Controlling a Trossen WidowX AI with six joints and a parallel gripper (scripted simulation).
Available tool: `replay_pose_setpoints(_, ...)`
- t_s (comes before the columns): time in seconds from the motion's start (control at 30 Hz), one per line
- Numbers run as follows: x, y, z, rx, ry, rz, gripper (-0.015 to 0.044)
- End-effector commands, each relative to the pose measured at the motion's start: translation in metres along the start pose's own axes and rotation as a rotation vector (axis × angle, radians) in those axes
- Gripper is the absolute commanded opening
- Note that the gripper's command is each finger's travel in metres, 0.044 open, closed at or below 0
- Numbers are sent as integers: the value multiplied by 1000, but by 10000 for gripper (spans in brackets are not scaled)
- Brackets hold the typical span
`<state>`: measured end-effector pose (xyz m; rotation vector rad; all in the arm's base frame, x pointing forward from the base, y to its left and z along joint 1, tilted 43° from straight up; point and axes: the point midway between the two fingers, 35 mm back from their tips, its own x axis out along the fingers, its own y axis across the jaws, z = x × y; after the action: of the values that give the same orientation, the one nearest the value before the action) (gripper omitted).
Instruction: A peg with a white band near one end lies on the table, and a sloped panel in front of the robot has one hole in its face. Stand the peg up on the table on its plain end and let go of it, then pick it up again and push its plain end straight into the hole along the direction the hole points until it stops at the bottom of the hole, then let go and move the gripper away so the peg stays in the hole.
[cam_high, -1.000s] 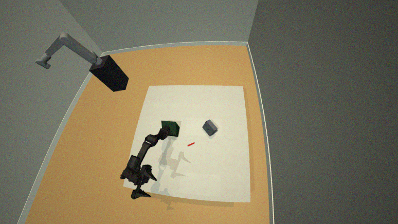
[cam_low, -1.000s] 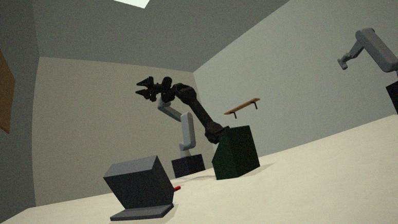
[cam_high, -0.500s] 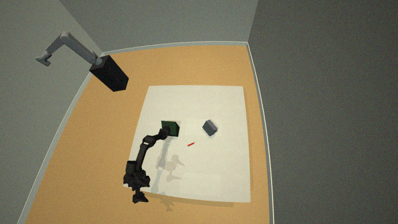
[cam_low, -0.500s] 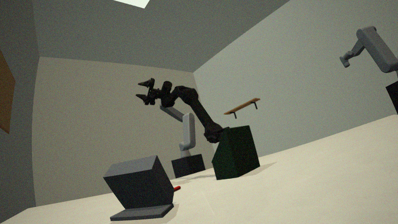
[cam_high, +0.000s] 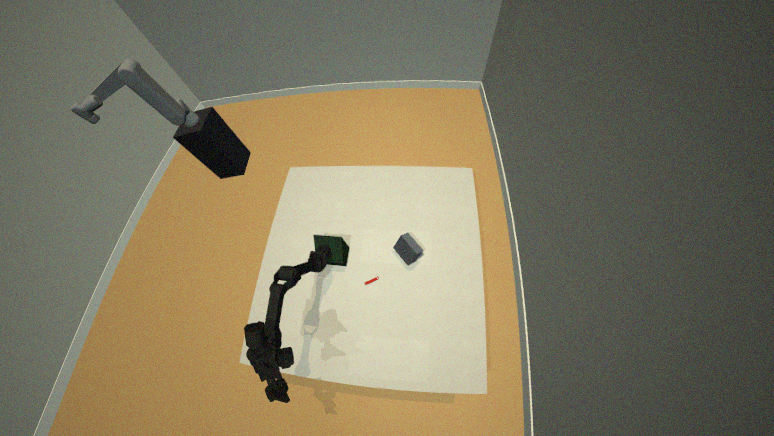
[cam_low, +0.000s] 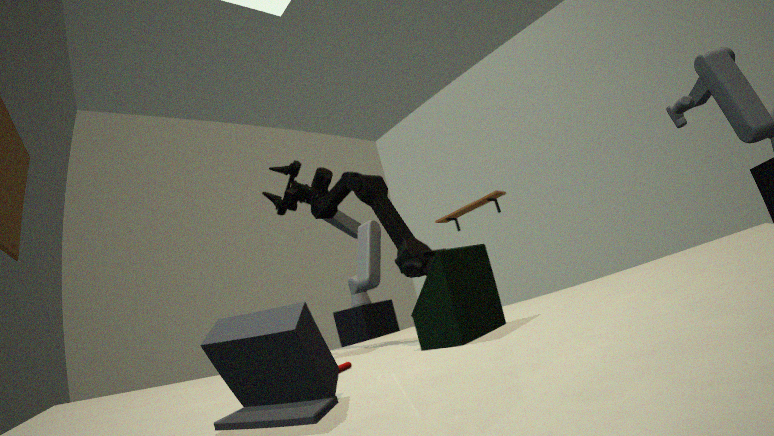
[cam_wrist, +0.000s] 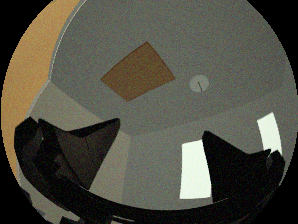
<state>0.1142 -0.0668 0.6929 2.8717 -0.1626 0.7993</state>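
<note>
The red peg (cam_high: 371, 281) (cam_low: 345, 367) lies on its side on the white table (cam_high: 433, 335) (cam_low: 606, 362). Its pale band is faintly visible at its right end in the top view. The dark grey sloped panel (cam_high: 407, 250) (cam_low: 270, 362) stands beyond the peg in the top view. In the exterior view it partly hides the peg. The hole is too small to make out clearly. My gripper (cam_high: 289, 378) (cam_low: 267, 181) (cam_wrist: 162, 129) is wide open and empty, high in the air and well away from the peg and panel. Neither peg nor panel shows in the wrist view.
My arm's base is at the dark green block (cam_high: 339, 251) (cam_low: 465, 295), to the left of the panel in the top view. A grey arm (cam_high: 154, 92) (cam_low: 731, 92) on a black pedestal (cam_high: 213, 143) stands off the table. A wooden shelf (cam_low: 471, 206) hangs on the wall.
</note>
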Motion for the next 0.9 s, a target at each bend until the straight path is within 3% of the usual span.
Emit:
replay_pose_setpoints(0.0, -3, 26, -2, 150, 62, 13, 440)
replay_pose_setpoints(0.47, -2, 89, 8, 600, 235, 42, 440)
replay_pose_setpoints(0.87, 3, 149, 44, 984, 350, 121, 440)
